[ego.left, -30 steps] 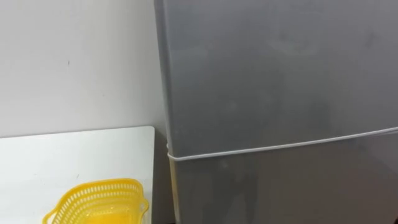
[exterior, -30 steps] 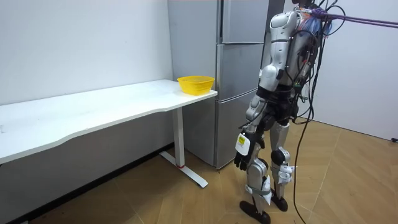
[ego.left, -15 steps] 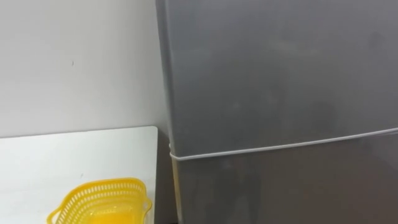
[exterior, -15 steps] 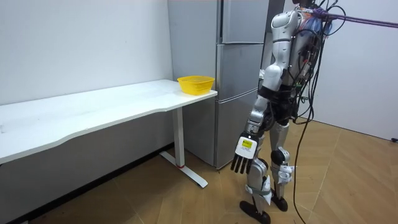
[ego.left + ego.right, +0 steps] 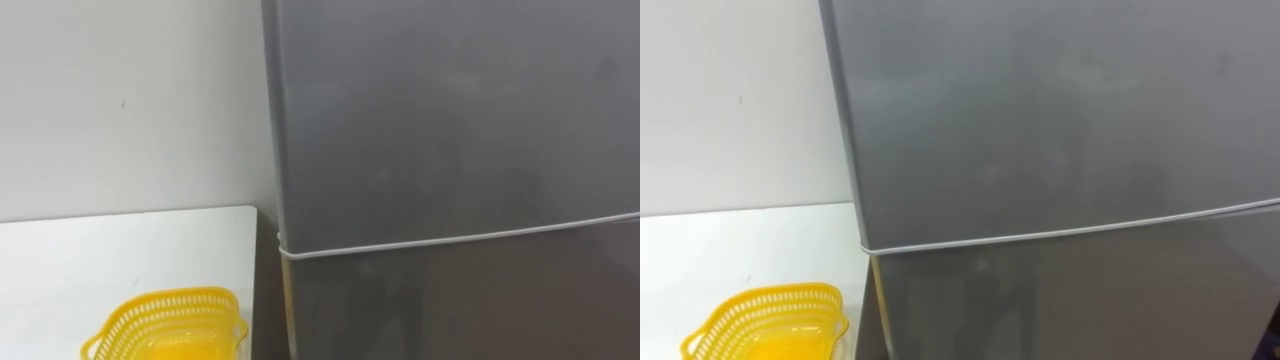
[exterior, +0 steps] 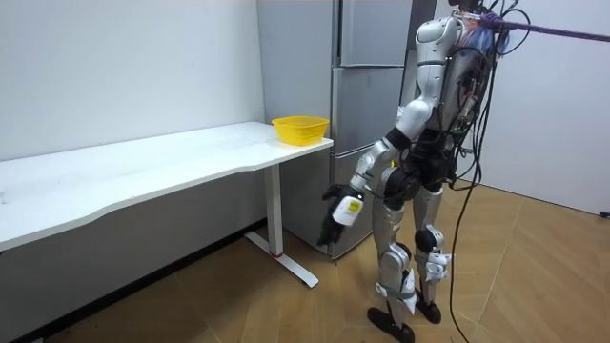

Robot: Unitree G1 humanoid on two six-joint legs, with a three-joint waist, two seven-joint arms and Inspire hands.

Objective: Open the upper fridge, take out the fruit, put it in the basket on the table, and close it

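Plainly, what we are to fetch lies behind the upper fridge door (image 5: 450,110), which is shut flush above the lower door (image 5: 460,305). The item itself is hidden, so we cannot judge its weight or fragility. We judge the door to be stiff, smooth and probably held by a seal, so it wants a firm, steady pull. No handle shows. The pale seam (image 5: 450,238) along its bottom edge, or the side edge by the wall (image 5: 120,100), looks likeliest for the fingers. We stand before the fridge (image 6: 362,105) with the left hand (image 6: 341,211) held out low in front, fingers loosely extended, grasping and touching nothing. A yellow basket (image 5: 165,320) sits on the white worktop (image 5: 120,245) alongside.
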